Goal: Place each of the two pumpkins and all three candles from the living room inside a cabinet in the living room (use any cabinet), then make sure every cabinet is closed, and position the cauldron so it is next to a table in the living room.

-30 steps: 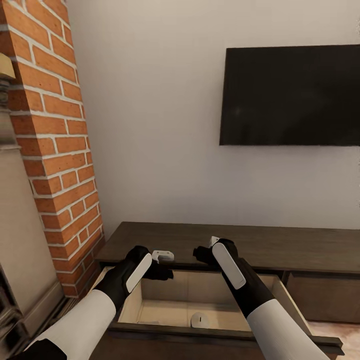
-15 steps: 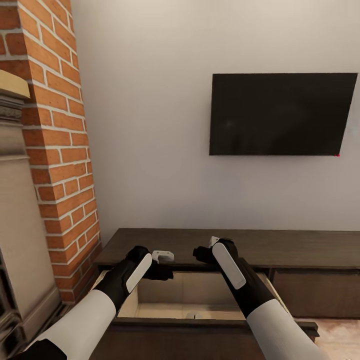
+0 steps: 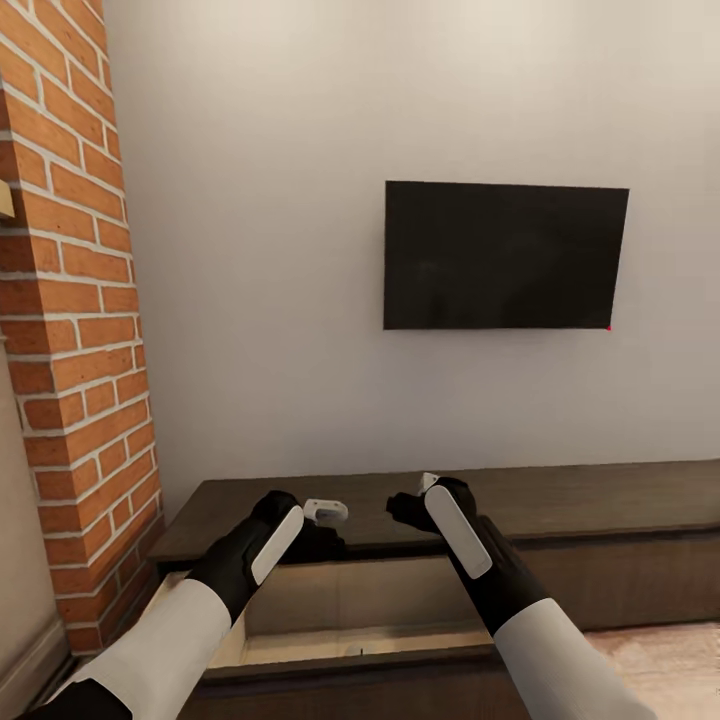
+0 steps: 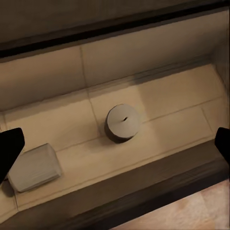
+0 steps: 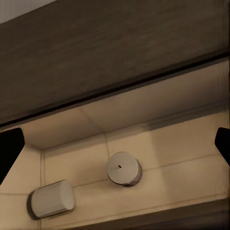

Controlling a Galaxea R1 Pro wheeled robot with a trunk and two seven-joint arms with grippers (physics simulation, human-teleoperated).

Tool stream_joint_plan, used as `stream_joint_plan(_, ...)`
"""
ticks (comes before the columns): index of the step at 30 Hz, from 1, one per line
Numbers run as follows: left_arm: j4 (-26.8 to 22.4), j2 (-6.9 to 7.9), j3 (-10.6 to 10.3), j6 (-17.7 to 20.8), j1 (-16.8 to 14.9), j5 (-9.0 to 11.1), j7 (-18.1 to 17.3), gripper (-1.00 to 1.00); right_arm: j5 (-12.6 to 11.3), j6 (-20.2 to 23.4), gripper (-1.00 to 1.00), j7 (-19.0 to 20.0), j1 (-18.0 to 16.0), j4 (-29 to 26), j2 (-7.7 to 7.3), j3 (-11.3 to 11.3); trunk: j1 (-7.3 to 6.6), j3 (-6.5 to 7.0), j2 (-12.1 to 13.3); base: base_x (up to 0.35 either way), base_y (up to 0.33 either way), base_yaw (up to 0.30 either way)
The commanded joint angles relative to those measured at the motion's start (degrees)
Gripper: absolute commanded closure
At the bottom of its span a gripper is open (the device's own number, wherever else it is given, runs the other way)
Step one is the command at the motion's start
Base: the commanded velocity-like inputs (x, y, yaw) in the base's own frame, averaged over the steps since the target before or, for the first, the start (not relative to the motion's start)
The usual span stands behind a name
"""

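Both my grippers hover over the open drawer [image 3: 340,600] of the cabinet [image 3: 560,500] in the head view, left gripper [image 3: 322,522] and right gripper [image 3: 410,505] about equally near it, though I cannot tell from here how either pair of jaws stands, and the drawer floor with its contents is cut off behind the front panel. From my left wrist, the fingers are spread wide with nothing between them, and straight below in the drawer one candle [image 4: 123,122] stands upright while another candle [image 4: 34,167] lies on its side beside it, axis flat along the drawer floor. From my right wrist the fingers are likewise apart and empty, the upright candle [image 5: 124,168] stands near the middle of the drawer floor and the toppled one [image 5: 51,198] lies to its left, nearer the front panel, and no third candle, pumpkin or cauldron is to be made out.
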Motion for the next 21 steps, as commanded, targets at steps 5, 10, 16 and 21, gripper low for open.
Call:
stream_joint_plan(5,-0.2,0.05,-0.1,0.2,0.0,0.6,0.6,-1.00,-0.6,0.0,-1.00,-0.5,-0.1,0.0,-0.01,0.1,-1.12,1.13,2.0,0.000,0.000,-0.231)
stream_joint_plan(10,-0.2,-0.02,-0.1,0.2,0.0,0.5,0.6,-1.00,-0.6,0.0,-1.00,-0.5,-0.1,0.0,-0.01,0.1,-2.21,2.32,4.0,0.000,0.000,-0.231)
stream_joint_plan(16,-0.3,-0.09,0.0,0.2,0.0,0.5,0.6,-1.00,-0.6,0.0,-1.00,-0.5,-0.1,0.0,-0.01,0.0,-3.53,3.76,6.4,-0.044,0.000,-0.231)
stream_joint_plan(21,-0.3,-0.12,0.0,0.1,-0.1,0.5,0.6,-1.00,-0.6,0.0,-1.00,-0.5,-0.1,0.0,-0.06,0.0,-4.63,4.96,8.4,-0.118,0.000,-0.231)
